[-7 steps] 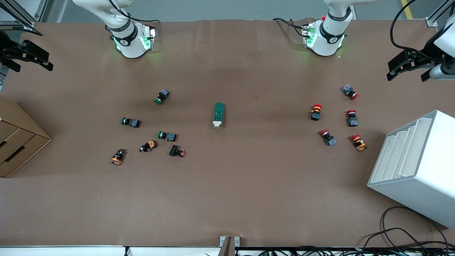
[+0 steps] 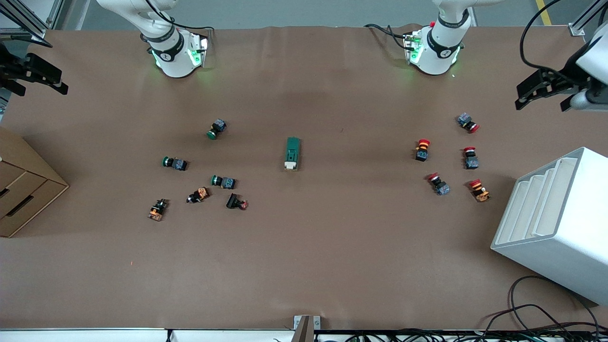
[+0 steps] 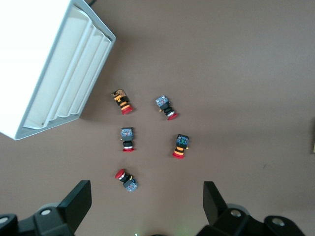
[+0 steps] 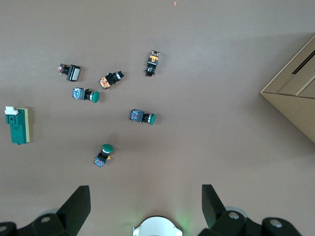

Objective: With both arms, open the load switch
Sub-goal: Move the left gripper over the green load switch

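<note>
Load switch (image 2: 292,153) lies untouched near the middle of the tabletop (image 2: 332,247), a dark-green block lengthwise along the 12-to-6 line of the front view, its cream tab at the 6 o'clock end, nearer the front camera. It lies apart from everything else. At about 9 o'clock from it, toward the right arm's end, is a loose scatter of green-capped push buttons (image 2: 216,128) and a few orange-and-black ones; at about 3 o'clock, toward the left arm's end, is a cluster of red-capped push buttons (image 2: 422,149). A cardboard box (image 2: 23,185) stands at the right arm's end and a white tiered rack (image 2: 555,213) at the left arm's end. The right claw (image 2: 33,76) hangs high over its end of the tabletop near the cardboard box, at roughly 10 o'clock from the switch; in the right wrist view its fingers (image 4: 74,206) are spread wide with nothing between them. The left claw (image 2: 546,90) hangs high over its own end, above the rack's neighbourhood at roughly 2 o'clock from the switch, and the left wrist view shows its fingers (image 3: 76,201) equally wide apart and empty. By my reading nothing of the task is done yet: neither arm is near the switch, so the approach, a hold on the body with one claw, and the work on the tab with the other all remain.
</note>
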Action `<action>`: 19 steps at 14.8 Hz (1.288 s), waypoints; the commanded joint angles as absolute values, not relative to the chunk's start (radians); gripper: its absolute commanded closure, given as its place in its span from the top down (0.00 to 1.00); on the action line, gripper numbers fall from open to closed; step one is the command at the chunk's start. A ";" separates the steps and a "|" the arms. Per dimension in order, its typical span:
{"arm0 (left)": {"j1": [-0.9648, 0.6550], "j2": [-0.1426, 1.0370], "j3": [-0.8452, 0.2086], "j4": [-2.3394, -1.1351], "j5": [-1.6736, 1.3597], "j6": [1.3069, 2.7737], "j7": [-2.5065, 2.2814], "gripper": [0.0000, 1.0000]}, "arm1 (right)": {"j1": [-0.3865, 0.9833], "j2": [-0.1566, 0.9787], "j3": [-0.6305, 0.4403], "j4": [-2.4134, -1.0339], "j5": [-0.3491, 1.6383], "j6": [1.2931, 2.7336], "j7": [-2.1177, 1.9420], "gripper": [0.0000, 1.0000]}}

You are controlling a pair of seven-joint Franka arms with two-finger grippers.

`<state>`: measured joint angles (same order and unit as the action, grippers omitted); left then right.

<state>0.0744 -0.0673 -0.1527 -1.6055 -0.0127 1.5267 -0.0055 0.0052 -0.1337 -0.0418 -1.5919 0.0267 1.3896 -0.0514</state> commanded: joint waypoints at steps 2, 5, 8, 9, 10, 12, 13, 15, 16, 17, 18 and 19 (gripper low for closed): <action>0.060 -0.008 -0.250 -1.653 0.002 1.655 -0.090 1.00 | 0.021 -0.161 -0.046 -1.620 0.031 1.394 -0.051 1.00; 0.055 -0.003 -0.366 -1.774 0.002 1.822 -0.203 1.00 | 0.021 -0.158 -0.048 -1.617 0.028 1.393 -0.057 1.00; 0.026 0.030 -0.504 -1.870 0.002 1.991 -0.386 1.00 | 0.023 -0.155 -0.048 -1.594 0.009 1.382 -0.063 1.00; 0.008 0.056 -0.550 -1.903 0.012 2.062 -0.462 1.00 | 0.021 -0.153 -0.048 -1.586 0.008 1.379 -0.061 1.00; -0.020 0.076 -0.575 -1.937 0.041 2.136 -0.529 1.00 | 0.020 -0.146 -0.049 -1.585 0.002 1.378 -0.060 1.00; -0.122 0.126 -0.584 -1.997 0.136 2.271 -0.720 1.00 | 0.021 -0.126 -0.049 -1.582 -0.020 1.379 -0.055 1.00; -0.168 0.159 -0.584 -2.003 0.182 2.311 -0.820 1.00 | 0.021 -0.111 -0.049 -1.578 -0.021 1.381 -0.055 1.00; -0.250 0.247 -0.584 -1.994 0.291 2.362 -0.987 1.00 | 0.012 -0.078 -0.051 -1.578 -0.021 1.399 -0.052 1.00; -0.282 0.288 -0.584 -1.993 0.352 2.397 -1.062 1.00 | 0.009 -0.043 -0.052 -1.577 -0.025 1.407 -0.060 1.00; -0.314 0.335 -0.584 -1.991 0.420 2.433 -1.153 1.00 | 0.009 -0.005 -0.063 -1.565 -0.028 1.425 -0.063 1.00; -0.352 0.380 -0.584 -1.987 0.493 2.460 -1.233 1.00 | 0.011 0.039 -0.069 -1.557 -0.043 1.446 -0.063 1.00; -0.391 0.418 -0.584 -1.979 0.587 2.474 -1.318 1.00 | 0.011 0.075 -0.069 -1.555 -0.067 1.454 -0.063 1.00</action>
